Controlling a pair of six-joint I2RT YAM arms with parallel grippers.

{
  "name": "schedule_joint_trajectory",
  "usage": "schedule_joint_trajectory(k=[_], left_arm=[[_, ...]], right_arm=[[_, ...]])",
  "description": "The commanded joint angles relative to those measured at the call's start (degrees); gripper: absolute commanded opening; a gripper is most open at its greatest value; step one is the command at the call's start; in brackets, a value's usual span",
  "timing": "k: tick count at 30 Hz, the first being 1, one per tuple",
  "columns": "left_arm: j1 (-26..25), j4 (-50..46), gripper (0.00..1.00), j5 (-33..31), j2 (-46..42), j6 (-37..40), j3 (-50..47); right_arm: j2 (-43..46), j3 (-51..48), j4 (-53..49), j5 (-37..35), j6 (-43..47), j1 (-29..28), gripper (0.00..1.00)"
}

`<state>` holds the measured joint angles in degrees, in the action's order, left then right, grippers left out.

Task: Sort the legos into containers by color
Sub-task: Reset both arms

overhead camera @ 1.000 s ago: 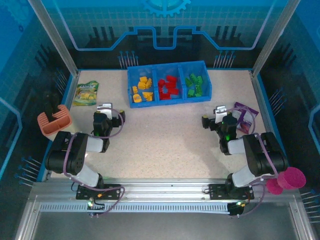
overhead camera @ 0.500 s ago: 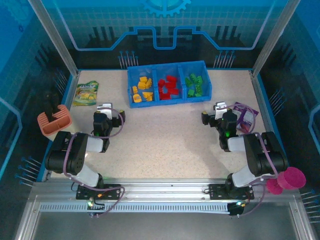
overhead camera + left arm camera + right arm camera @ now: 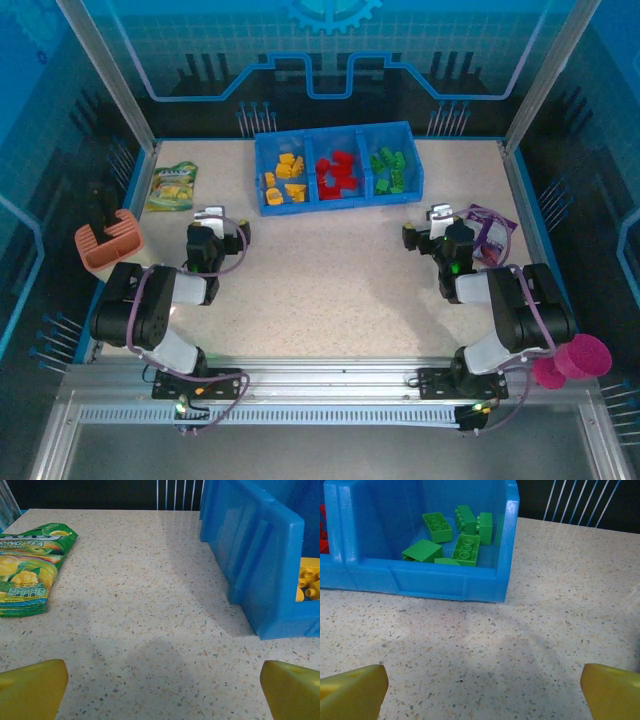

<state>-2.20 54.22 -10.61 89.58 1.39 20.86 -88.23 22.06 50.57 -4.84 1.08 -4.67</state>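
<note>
Left tool (image 3: 211, 214) and right tool (image 3: 441, 215), jaws spread wide, empty.

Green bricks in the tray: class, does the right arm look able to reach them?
Probably yes: the right gripper is open and empty, bare table leads to the blue tray, and the green bricks lie uncovered.

light: bright, even | shadows: soft, on table (image 3: 150, 665) | glare: faint, far edge | focus: sharp
</note>
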Motion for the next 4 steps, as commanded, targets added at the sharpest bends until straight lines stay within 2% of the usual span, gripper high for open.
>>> schedule_joint_trajectory(k=[1, 4], left_arm=[[0.38, -0.2, 0.99, 1.17, -0.26, -1.3, 0.71], [0.43, -0.2, 0.99, 1.19, -0.22, -1.3, 0.76]], right_arm=[[-0.37, 1.34, -0.29, 1.55, -0.49, 1.13, 1.0], [-0.28, 0.91, 0.41, 1.65, -0.47, 1.11, 1.0]])
